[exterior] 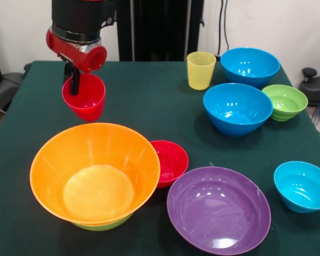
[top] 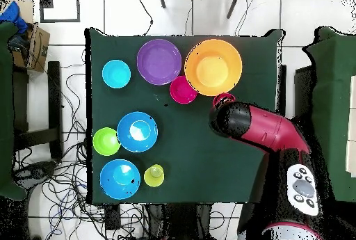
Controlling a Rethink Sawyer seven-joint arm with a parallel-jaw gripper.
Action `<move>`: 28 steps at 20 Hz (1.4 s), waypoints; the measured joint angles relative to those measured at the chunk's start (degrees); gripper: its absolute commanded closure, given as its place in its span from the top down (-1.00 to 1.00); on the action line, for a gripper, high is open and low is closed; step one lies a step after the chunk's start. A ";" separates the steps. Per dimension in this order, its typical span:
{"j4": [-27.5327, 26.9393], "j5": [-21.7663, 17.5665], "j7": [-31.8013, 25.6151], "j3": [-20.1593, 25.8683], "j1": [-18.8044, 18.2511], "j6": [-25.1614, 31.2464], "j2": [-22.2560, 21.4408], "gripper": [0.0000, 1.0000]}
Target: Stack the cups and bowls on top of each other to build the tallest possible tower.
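Note:
A red cup [exterior: 85, 100] hangs in the air behind the large orange bowl [exterior: 95, 172], with my gripper [exterior: 73, 81] shut on its left rim, one finger reaching inside. The orange bowl sits nested in a lime-green bowl [exterior: 104, 224], of which only a sliver shows at the bottom. In the overhead view the arm covers the gripper, and only the red cup's rim [top: 222, 99] peeks out beside the orange bowl [top: 213, 67]. A small red bowl [exterior: 169, 161] touches the orange bowl's right side. A yellow cup [exterior: 201, 70] stands upright at the back.
A large purple bowl [exterior: 218, 209] lies front right, with a small blue bowl [exterior: 302, 186] beside it. Two medium blue bowls [exterior: 237, 108] [exterior: 250, 66] and a ribbed green bowl [exterior: 284, 102] stand at the back right. Cables run along the floor around the table.

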 measured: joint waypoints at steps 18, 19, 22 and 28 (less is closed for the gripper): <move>-0.37 0.04 0.00 0.83 0.07 5.44 -2.44 -1.00; -0.52 0.06 0.00 0.85 0.09 5.44 -2.49 -1.00; -1.69 0.15 0.00 0.86 0.36 5.44 -2.56 -1.00; -4.59 0.49 0.00 0.32 1.69 5.45 -2.59 -1.00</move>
